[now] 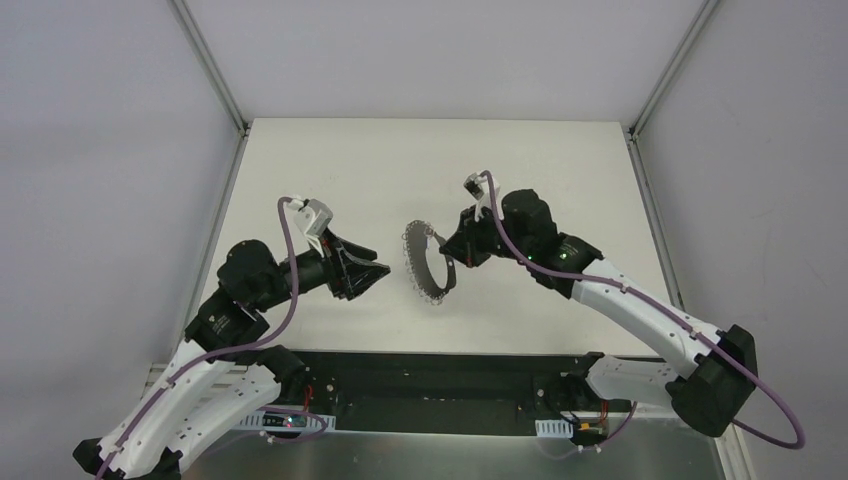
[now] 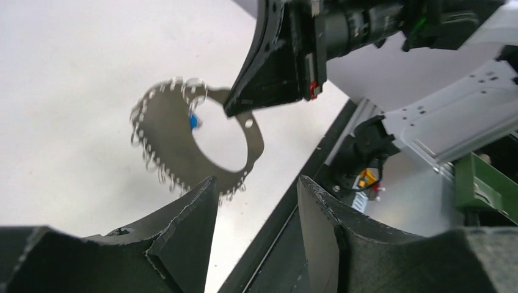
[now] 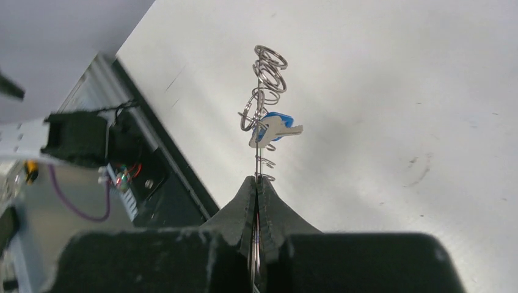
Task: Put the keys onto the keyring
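Note:
My right gripper (image 1: 452, 250) is shut on the rim of the keyring (image 1: 425, 262), a silvery ring edged with many small loops, and holds it on edge above the white table (image 1: 420, 160). In the right wrist view the closed fingertips (image 3: 257, 181) pinch the ring (image 3: 269, 67) edge-on. The small blue key (image 3: 275, 128) with a pale silvery end hangs among the loops. My left gripper (image 1: 375, 275) is open and empty, just left of the ring and pointing at it. Its wrist view shows the ring (image 2: 177, 159), the blue key (image 2: 193, 120) and the gap between its own fingers (image 2: 256, 183).
A black strip with wiring and small boards (image 1: 440, 385) runs along the table's near edge. Metal frame posts (image 1: 210, 70) stand at the back corners. The right arm's body (image 2: 366, 24) fills the top of the left wrist view.

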Available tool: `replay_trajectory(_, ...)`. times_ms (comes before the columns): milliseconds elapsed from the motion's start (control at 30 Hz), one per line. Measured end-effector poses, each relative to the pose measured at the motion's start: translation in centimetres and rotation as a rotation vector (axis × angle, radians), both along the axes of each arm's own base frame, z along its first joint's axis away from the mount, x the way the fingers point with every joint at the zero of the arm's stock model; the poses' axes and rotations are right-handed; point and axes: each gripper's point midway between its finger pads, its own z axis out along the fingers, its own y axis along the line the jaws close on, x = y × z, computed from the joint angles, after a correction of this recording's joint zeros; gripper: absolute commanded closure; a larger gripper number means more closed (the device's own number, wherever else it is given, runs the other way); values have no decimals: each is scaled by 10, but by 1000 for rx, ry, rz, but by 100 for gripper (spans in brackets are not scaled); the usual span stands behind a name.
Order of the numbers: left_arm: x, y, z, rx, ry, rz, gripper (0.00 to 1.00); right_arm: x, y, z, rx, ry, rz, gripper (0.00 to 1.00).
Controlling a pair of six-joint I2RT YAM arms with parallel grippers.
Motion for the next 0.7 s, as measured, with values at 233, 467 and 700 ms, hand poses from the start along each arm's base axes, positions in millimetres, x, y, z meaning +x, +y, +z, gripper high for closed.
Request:
replay_trajectory(233, 24, 13, -38, 112, 90, 143, 38, 71, -24, -35, -16, 156, -343, 100)
replay_trajectory(467, 35, 22, -58, 176, 139, 222, 3, 122, -41, -82, 19, 356, -615, 100)
replay_trajectory(700, 36, 25, -60, 185, 146, 236, 1, 150, -40, -123, 74, 508, -755, 100)
